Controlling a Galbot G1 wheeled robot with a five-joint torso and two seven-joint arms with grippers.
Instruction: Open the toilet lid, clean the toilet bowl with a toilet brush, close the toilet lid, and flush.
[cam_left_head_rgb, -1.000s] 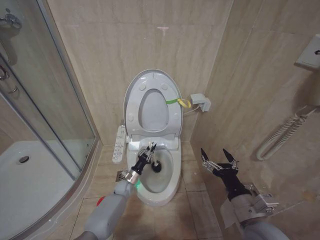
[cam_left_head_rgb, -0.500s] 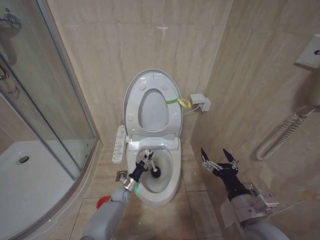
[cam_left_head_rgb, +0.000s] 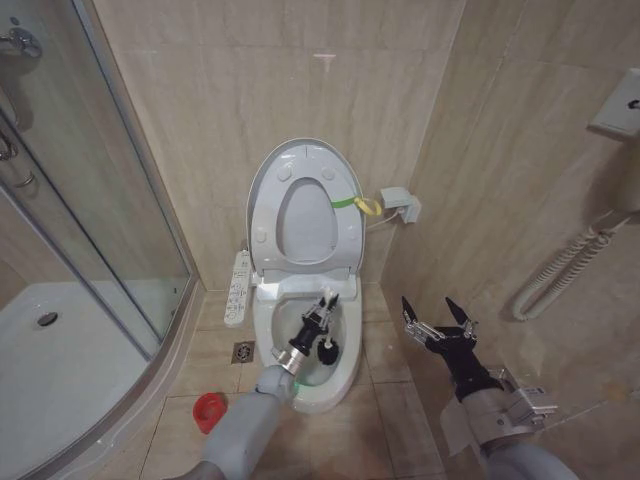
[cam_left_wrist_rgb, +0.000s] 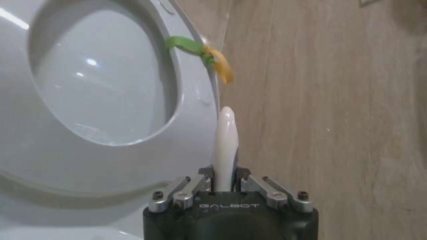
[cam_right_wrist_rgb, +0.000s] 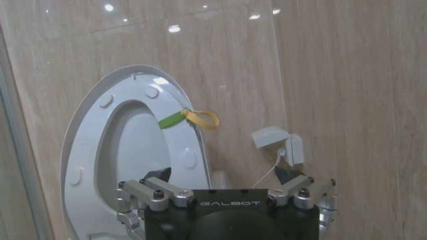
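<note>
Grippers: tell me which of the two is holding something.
The left gripper, over the toilet bowl, has its jaws shut on the toilet brush. The right gripper hangs beside the bowl, jaws spread wide and empty.

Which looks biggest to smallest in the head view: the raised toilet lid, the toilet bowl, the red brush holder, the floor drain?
1. toilet lid
2. toilet bowl, partly hidden by the left gripper
3. red brush holder
4. floor drain
</note>
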